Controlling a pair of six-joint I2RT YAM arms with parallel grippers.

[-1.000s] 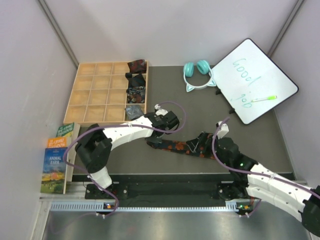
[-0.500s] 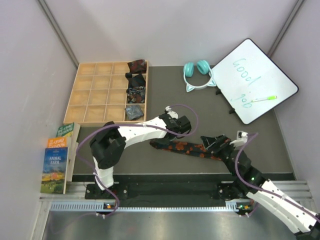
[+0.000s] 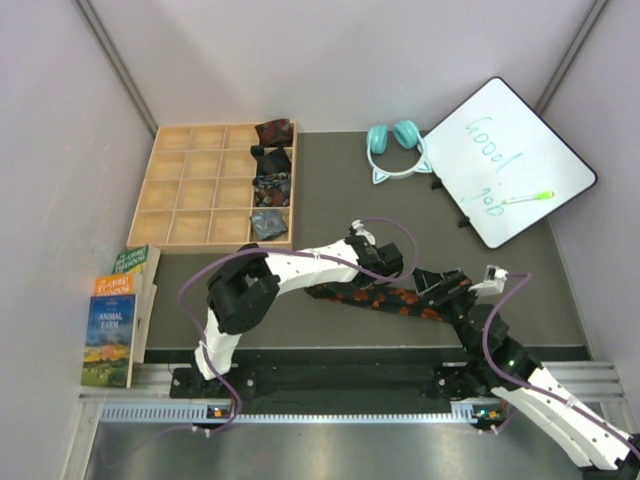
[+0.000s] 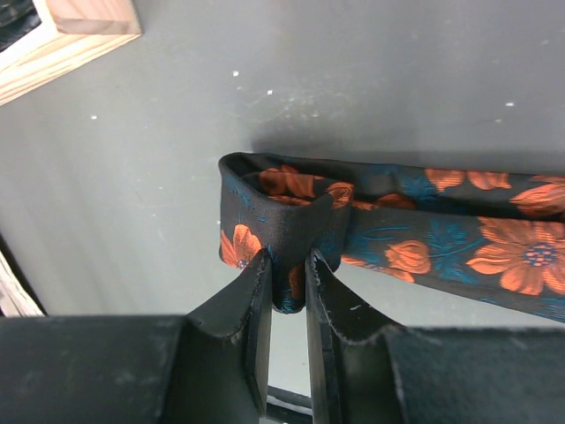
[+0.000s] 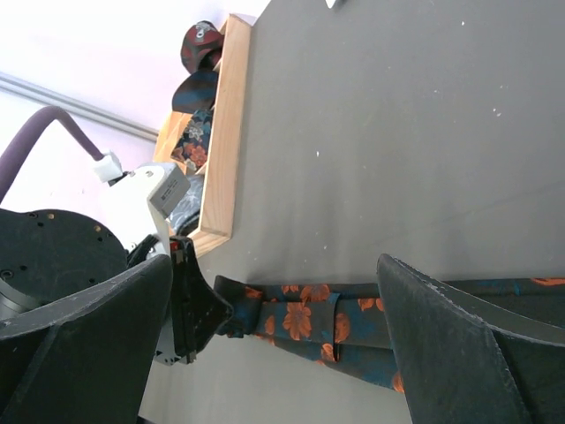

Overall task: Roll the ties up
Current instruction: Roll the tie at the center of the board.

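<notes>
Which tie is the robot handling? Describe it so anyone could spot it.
On the dark grey mat, near the wooden compartment tray, lies a long black fabric tie with orange flowers. Unlike the rolled ties in the tray, it lies mostly stretched out.

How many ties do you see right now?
5: four rolls in the wooden tray's right column, one per compartment; the flowered tie lies unrolled on the mat, its end pinched in the left fingers.

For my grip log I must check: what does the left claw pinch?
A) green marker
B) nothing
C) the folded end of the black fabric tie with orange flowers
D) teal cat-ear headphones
C: the left claw is closed on the folded end of the black orange-flowered fabric tie.
</notes>
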